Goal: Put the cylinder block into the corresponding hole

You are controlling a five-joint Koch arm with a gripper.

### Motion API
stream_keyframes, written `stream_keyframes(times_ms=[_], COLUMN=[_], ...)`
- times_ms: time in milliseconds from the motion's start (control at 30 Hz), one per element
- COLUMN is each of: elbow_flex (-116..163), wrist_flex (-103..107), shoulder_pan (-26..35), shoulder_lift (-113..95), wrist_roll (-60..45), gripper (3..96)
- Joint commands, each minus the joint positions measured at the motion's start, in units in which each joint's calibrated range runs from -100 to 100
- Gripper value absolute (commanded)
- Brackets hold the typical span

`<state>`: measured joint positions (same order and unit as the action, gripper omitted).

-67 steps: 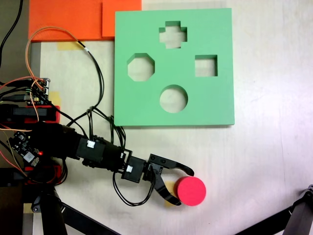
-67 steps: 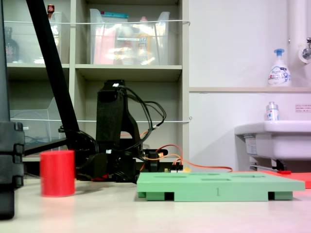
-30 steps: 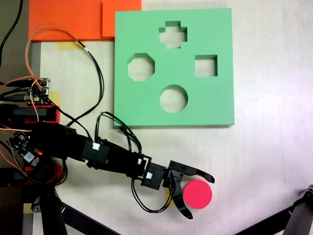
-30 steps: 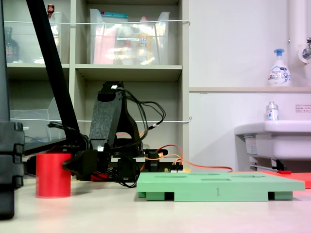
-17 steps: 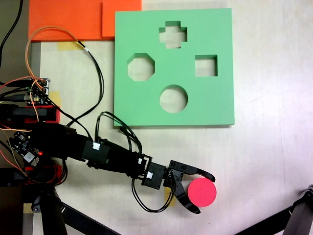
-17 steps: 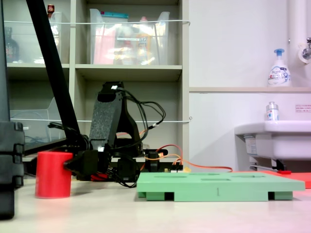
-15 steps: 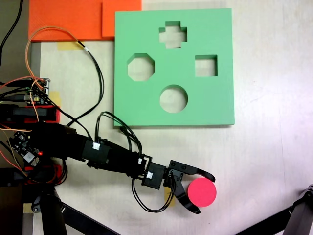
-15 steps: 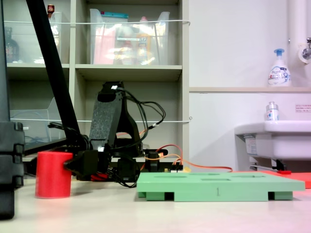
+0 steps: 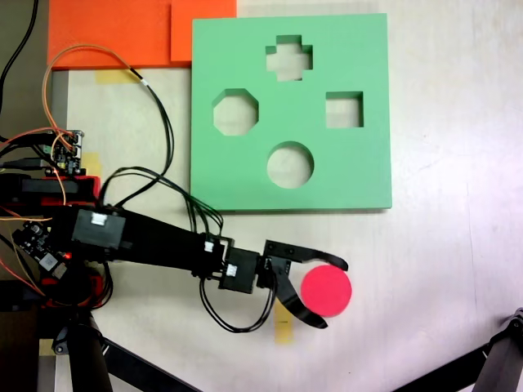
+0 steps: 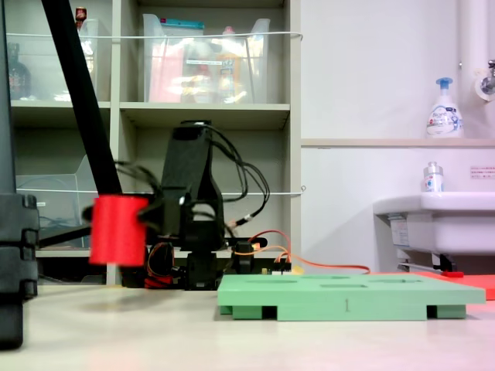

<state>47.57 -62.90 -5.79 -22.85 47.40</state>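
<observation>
In the first exterior view, the camera looks straight down. The black arm reaches from the left edge toward the lower middle of the frame. At its tip the pincer has its two black fingers on both sides of the cylinder block, one above it and one below it in the picture. The fingers touch the block's sides, so the pincer is pinching it. The block's flat round top is bright red-pink.

The green foam board fills the upper middle of the frame. It has four cutouts. The corresponding hole is the round one, near the board's lower edge. The block sits below the board and a little to the right of that hole, apart from the board. The pale surface shows through the holes. An orange sheet lies in the upper left corner. Orange and black wires loop on the left side.

In the second exterior view, the camera looks from low down, along the surface. The cylinder block is at the middle left of the frame, up in the air, with a clear gap under it. It looks a bit blurry. The arm stands just right of it and holds it from that side. The green foam board lies flat at the lower right. A white sink is at the right edge, and shelves fill the back.
</observation>
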Motion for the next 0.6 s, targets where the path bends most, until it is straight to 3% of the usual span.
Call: stream_keyframes(times_ms=[33, 267, 600], elbow_flex=[1.28, 5.67, 12.74], wrist_flex=[4.50, 16.73, 14.32], shoulder_pan=[3.32, 11.14, 17.00], shoulder_lift=[-20.31, -43.77, -40.28], wrist_roll=[0.59, 1.47, 1.56], gripper=[39.1, 39.2, 39.1])
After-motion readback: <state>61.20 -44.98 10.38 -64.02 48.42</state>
